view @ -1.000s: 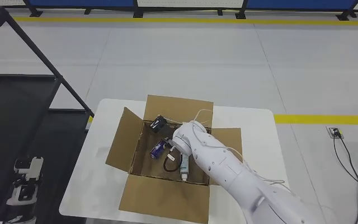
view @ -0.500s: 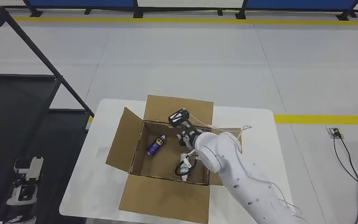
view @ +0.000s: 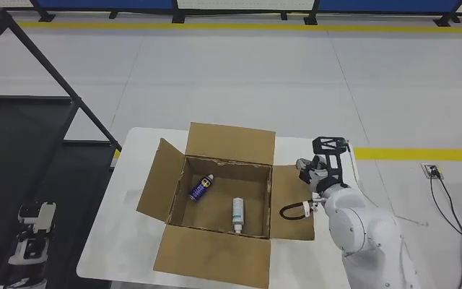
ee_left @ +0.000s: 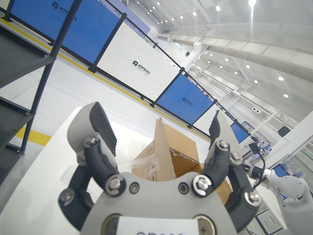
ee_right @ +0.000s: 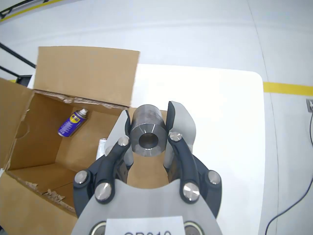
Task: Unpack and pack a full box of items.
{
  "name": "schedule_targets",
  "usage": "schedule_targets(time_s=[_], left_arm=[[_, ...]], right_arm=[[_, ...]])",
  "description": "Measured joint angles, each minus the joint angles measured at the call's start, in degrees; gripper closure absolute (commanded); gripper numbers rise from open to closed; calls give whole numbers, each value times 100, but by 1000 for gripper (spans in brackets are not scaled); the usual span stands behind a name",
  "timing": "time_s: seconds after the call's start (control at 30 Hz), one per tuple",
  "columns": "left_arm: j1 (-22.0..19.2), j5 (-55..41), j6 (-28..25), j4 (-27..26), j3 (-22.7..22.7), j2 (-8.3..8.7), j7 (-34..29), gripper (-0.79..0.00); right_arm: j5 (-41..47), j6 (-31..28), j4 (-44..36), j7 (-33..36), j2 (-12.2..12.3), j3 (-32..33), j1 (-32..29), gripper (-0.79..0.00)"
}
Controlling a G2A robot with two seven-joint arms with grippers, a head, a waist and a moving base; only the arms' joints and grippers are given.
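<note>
Right wrist view, jaws gripping metal cylinder (ee_right: 146,133), white bottle (ee_right: 100,147) mostly hidden

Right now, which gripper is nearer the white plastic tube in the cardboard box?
Right. The right gripper, gripping a grey metal cylinder, is over the right flap near the tube; the left gripper is beyond the left flap.

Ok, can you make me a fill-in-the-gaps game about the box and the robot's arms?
1. The metal cylinder is gripped by the ___ end effector.
2. The spray can in the cardboard box is ___ in colour.
3. The left end effector is ___ and holds nothing.
4. The box holds ___ things: the can and a white bottle.
Missing words: right, blue, open, two.
</note>
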Motion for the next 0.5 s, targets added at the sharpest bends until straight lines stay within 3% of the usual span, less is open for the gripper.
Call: schedule_targets(time_s=[0.17, 0.3, 0.5], left_arm=[[0, 0, 0, 0, 0, 0, 0, -785], [0, 0, 0, 0, 0, 0, 0, -785], [0, 0, 0, 0, 0, 0, 0, -785]], right_arm=[[270, 273, 911, 38, 8, 422, 340, 0], [513, 169, 1986, 51, 62, 894, 674, 0], [192, -69, 3470, 129, 124, 909, 1226, 0]])
